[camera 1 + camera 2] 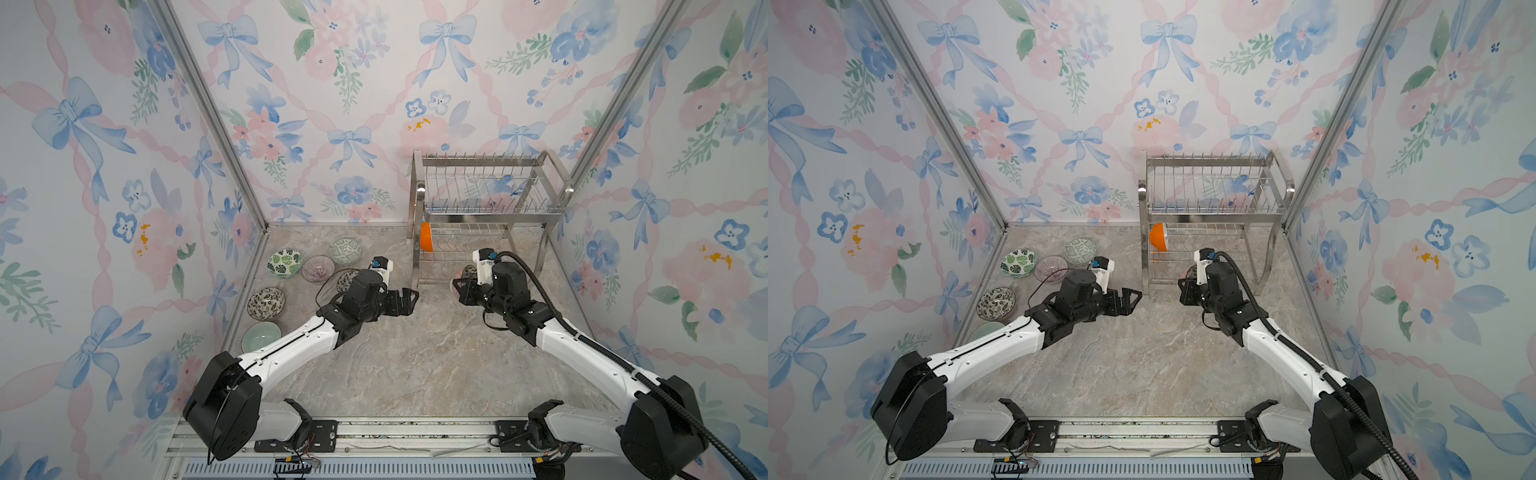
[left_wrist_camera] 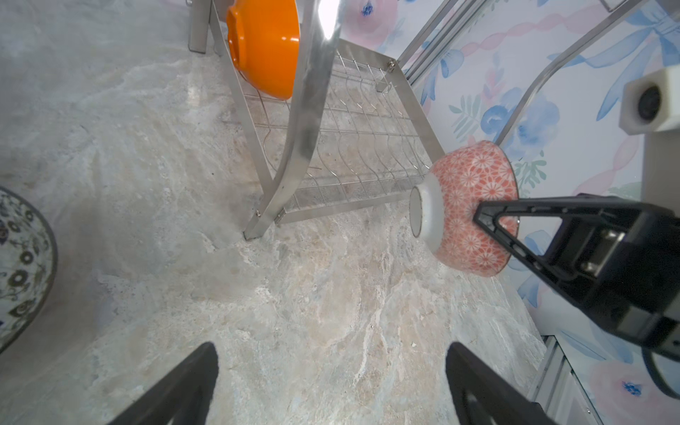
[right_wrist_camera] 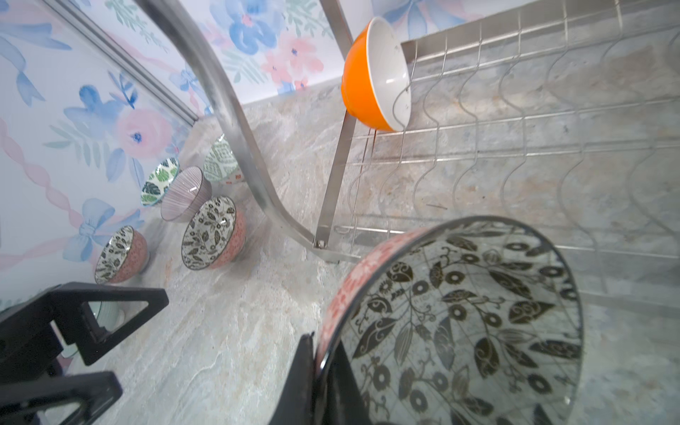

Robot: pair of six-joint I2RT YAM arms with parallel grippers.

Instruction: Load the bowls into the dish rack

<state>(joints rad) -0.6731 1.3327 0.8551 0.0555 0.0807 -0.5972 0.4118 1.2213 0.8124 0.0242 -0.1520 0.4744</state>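
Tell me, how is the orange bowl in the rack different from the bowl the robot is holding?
The orange bowl is plain orange outside and white inside; the held bowl has red flowers outside and dark leaves inside. The orange bowl rests in the dish rack's lower tier; the held bowl hangs just in front of it, its rim pinched by the right arm's fingers. Both are round and tipped on edge.

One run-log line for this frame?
right gripper: shut on dark-leaf bowl, facing dish rack lower tier | left gripper: open, empty | orange bowl: racked
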